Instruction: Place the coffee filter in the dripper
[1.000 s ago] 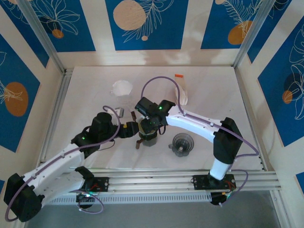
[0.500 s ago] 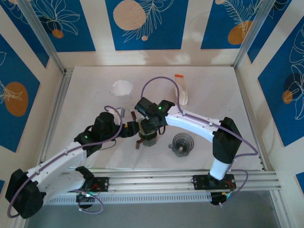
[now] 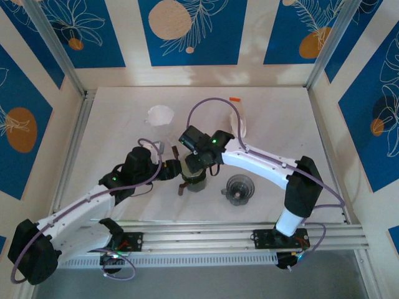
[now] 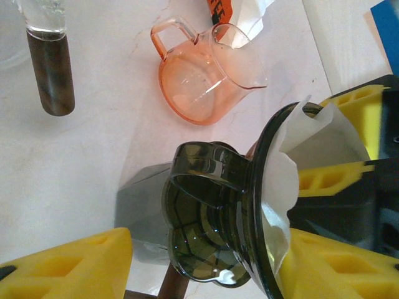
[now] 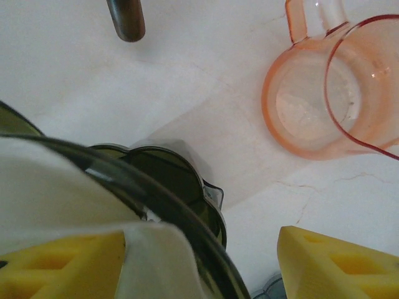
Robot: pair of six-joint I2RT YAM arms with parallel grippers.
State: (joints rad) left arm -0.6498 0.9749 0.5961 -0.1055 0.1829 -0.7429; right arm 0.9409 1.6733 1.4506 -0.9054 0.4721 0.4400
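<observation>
The coffee filter (image 4: pixel 324 144) sits inside the dripper (image 4: pixel 206 205), its edge between the right gripper's (image 5: pixel 199 240) parted, ungripping jaws. The left gripper (image 4: pixel 206 237) straddles the dripper, jaws apart.

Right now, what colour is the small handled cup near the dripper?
The cup is translucent orange-pink, clearest in the left wrist view.

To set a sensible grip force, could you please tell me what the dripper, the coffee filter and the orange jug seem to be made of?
Dripper: probably smoky, glossy plastic; see-through, with bright highlights.
Coffee filter: thin matte white paper; creased, wavy edge.
Orange jug: translucent, glossy plastic, possibly glass; the table shows through it.
</observation>
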